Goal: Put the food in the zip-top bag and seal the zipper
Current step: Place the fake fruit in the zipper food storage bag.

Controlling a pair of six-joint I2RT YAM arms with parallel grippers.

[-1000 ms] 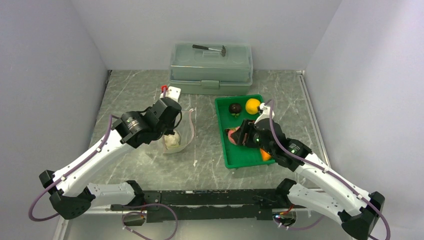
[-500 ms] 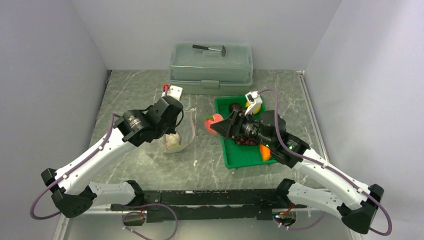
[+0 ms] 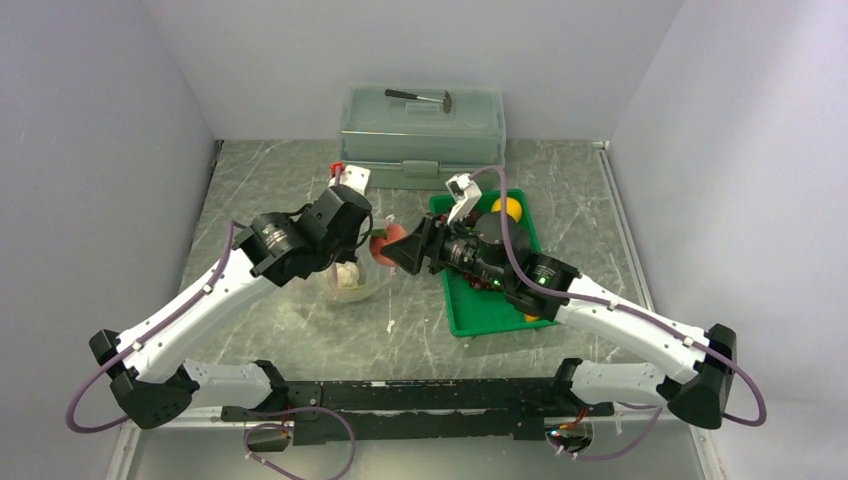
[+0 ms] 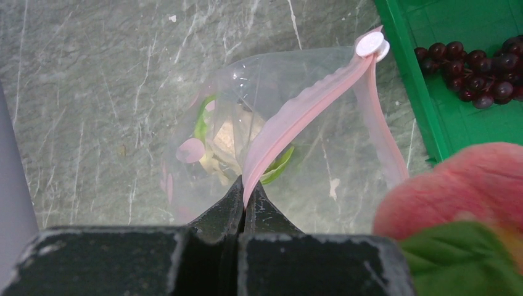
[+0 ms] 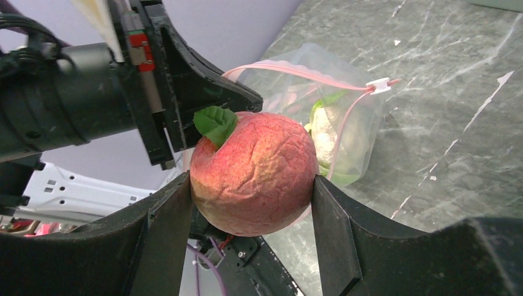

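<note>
Peach [image 5: 259,166] carried from tray [image 3: 480,322] to bag [image 4: 234,80] mouth | right gripper [image 5: 251,185] clamps it | left gripper [image 4: 245,206] pinches zipper [image 4: 308,108] | toolbox [image 3: 422,125] behind

grey marble table [image 3: 270,190], seemingly lavender walls [image 3: 100,110]

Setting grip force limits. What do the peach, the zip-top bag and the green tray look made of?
The peach: probably a foam or soft plastic replica; matte, wrinkled skin, moulded-looking leaf. The zip-top bag: thin clear plastic film, glossy; contents show through, with a pink zipper strip. The green tray: apparently rigid moulded plastic, uniform colour, faint sheen.
</note>
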